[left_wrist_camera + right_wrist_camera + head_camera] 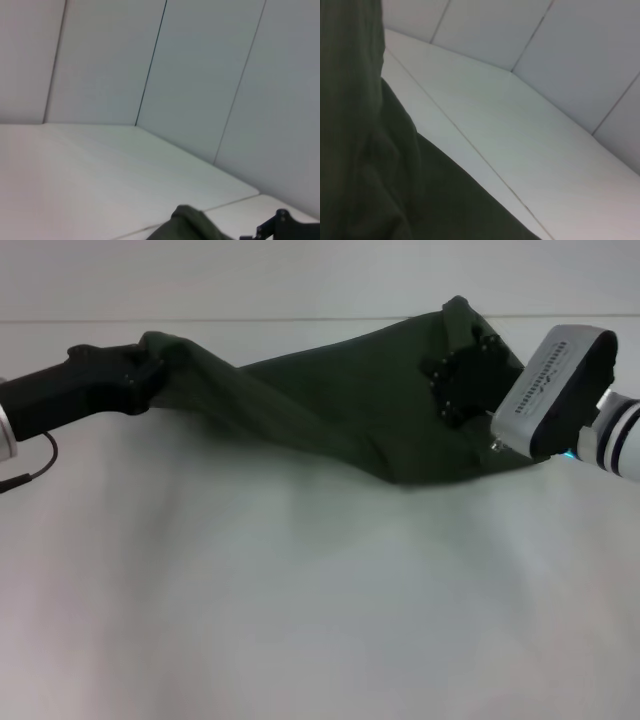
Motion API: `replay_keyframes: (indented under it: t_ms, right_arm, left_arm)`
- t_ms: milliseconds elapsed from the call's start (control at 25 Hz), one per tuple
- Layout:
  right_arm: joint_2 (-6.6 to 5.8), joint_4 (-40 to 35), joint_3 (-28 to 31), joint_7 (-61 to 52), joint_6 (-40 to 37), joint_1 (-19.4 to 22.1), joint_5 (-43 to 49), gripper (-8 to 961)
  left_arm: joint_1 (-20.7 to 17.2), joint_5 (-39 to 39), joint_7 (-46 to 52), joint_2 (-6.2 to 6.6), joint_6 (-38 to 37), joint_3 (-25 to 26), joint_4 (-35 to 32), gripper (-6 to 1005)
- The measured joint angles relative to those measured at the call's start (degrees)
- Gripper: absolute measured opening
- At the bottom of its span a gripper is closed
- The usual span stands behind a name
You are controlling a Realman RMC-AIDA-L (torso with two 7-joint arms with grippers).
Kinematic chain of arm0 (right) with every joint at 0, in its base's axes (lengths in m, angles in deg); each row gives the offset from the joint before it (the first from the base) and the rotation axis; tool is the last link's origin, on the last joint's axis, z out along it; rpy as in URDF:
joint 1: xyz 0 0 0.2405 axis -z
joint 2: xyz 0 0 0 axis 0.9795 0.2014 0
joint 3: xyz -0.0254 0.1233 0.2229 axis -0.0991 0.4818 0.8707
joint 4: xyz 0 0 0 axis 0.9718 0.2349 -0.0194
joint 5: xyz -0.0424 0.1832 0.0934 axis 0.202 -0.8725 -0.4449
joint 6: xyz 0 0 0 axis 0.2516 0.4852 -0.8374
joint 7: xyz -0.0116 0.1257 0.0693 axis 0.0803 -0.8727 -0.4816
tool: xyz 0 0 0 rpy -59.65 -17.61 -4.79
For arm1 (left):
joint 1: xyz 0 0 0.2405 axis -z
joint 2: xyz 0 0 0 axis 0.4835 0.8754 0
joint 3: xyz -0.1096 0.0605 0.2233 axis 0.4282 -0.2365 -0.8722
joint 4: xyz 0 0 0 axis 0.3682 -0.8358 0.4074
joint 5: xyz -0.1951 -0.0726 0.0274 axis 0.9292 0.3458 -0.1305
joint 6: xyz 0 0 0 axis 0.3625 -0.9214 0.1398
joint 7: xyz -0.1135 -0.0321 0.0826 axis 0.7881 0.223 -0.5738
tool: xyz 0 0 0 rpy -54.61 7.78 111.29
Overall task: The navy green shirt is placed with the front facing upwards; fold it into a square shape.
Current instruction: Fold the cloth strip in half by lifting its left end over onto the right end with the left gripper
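Note:
The navy green shirt (330,410) hangs bunched and stretched between my two grippers above the white table (300,600), its lowest fold sagging toward the tabletop at the right. My left gripper (150,370) is at the far left, shut on one end of the cloth. On the right, my right gripper (462,380) is shut on the other end, close to the shirt's highest point. No lettering or collar shows. A corner of the shirt (192,225) appears in the left wrist view. In the right wrist view the shirt (375,160) fills the near side.
The white table extends wide in front of the shirt and meets pale wall panels (200,75) at the back. A seam line (470,145) runs across the tabletop. A black cable (35,470) loops off the left arm.

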State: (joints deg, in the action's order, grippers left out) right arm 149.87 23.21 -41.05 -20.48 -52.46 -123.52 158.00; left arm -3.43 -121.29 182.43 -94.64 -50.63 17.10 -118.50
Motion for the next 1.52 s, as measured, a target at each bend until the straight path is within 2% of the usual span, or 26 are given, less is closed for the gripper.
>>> replay_keyframes:
  t_ms: [320, 920, 1280, 1520]
  right_arm:
    - [0.17, 4.2, -3.1, 7.0, -0.2, -2.2, 0.5, 0]
    - [0.64, 9.4, -9.1, 8.3, -1.4, -6.2, 0.7, -1]
    - [0.80, 13.4, -13.0, 6.7, -5.9, -6.6, 1.1, -1]
    - [0.70, 13.5, -13.2, 2.5, -8.9, -5.4, 4.0, -1]
  left_arm:
    - [-0.4, 0.7, 1.2, -0.03, -1.8, 0.0, -2.1, 52]
    - [-0.7, 2.1, 1.5, 0.13, -6.7, 1.4, -2.9, 52]
    - [-0.7, 2.1, 1.5, 0.24, -7.2, 3.0, -2.9, 52]
    - [-0.8, 1.8, 1.1, 0.26, -6.8, 2.8, -2.9, 53]
